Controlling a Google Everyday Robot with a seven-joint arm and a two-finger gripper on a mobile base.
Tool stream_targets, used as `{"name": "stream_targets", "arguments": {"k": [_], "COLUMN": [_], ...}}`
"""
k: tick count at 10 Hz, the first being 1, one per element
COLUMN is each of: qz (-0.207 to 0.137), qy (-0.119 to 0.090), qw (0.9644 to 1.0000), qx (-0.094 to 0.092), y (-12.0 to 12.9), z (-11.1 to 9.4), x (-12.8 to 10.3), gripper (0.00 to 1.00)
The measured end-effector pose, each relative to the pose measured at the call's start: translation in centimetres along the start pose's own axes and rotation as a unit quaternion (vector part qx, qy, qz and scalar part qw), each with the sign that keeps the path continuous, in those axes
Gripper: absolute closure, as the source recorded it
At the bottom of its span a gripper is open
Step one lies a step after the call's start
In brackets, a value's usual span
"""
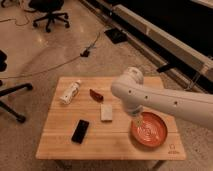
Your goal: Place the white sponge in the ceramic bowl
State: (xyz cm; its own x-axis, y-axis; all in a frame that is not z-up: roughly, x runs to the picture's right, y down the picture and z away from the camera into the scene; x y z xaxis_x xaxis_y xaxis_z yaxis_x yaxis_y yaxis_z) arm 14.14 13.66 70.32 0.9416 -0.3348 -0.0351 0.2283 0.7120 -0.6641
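the gripper (136,121) hangs over the left rim of the ceramic bowl (159,136), and whether it is open or closed can't be told. the white sponge (106,112) lies flat on the wooden table (57,145), just left of the gripper and apart from it. the risk from here: a low sweep could clip the hard glazed rim and shove the round dish, or a shallow pinch could let the soft, squashy block slip out.
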Motion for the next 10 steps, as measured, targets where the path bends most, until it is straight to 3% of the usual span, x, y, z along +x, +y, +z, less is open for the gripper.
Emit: {"name": "stream_targets", "arguments": {"k": [3, 6, 10], "qz": [-0.016, -0.022, -0.035], "qy": [0.001, -0.001, -0.005], "qw": [0.9999, 0.9997, 0.9993], "qx": [-0.001, -0.006, -0.012], "y": [-1.0, -1.2, -3.3], "z": [-0.1, 0.4, 0.1], "x": [-2.8, -2.6, -4.8], "gripper": [0.48, 0.48, 0.48]}}
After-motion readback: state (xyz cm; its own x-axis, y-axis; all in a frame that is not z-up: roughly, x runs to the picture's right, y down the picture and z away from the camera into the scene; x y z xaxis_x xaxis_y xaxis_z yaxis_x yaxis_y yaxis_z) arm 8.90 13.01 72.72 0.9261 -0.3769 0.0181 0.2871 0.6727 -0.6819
